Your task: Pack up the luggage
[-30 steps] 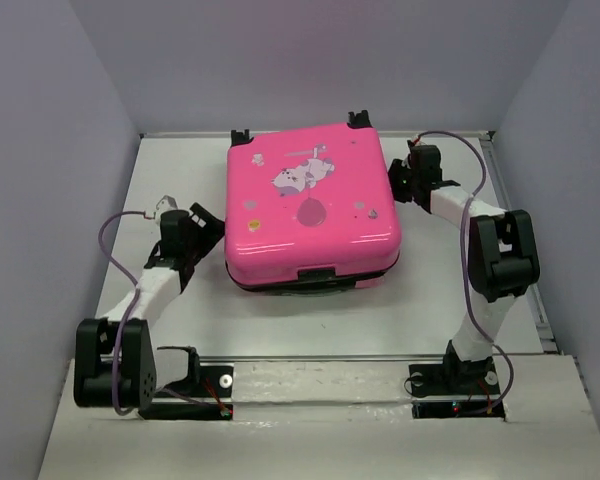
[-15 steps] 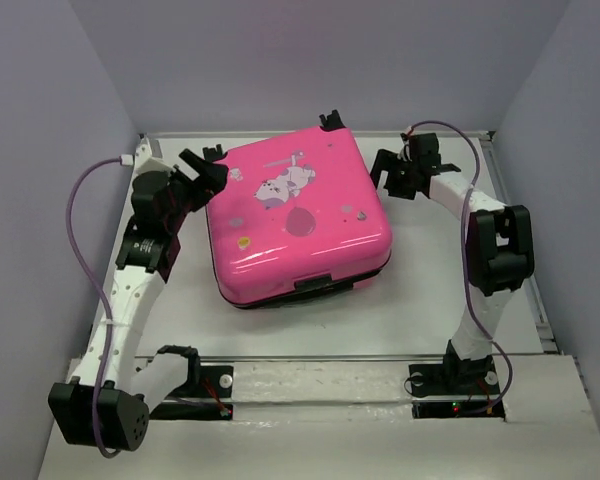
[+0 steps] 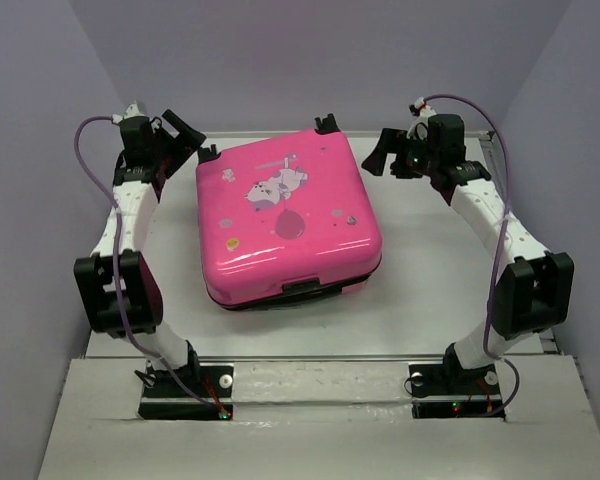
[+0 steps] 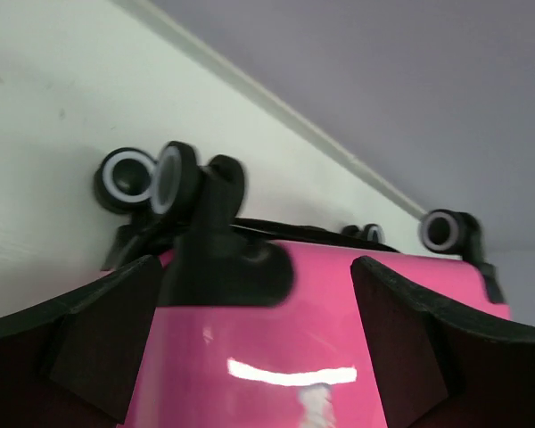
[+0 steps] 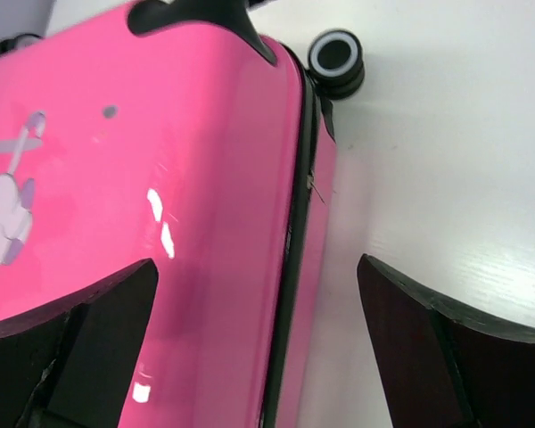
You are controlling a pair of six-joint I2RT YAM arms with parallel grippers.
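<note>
The luggage (image 3: 285, 225), a bright pink hard-shell suitcase with a cartoon animal print, lies flat and closed in the middle of the table, turned slightly askew. Its black-and-white caster wheels (image 4: 129, 178) point at the back wall. My left gripper (image 3: 185, 135) hovers open just off the case's back left corner, and its wrist view shows the pink shell (image 4: 339, 303) between the spread fingers. Open as well, my right gripper (image 3: 380, 150) hangs just off the case's right side, near the back right corner. Neither gripper holds anything.
Lilac-grey walls (image 3: 60, 150) close in the white table (image 3: 430, 260) on the left, back and right. A metal rail (image 3: 310, 358) runs along the near edge between the two arm bases. Both arms stretch along the table's sides.
The luggage has slid left and turned slightly. My left arm swung up from the case's left side to the back left corner. My right gripper opened wide and lifted away.
</note>
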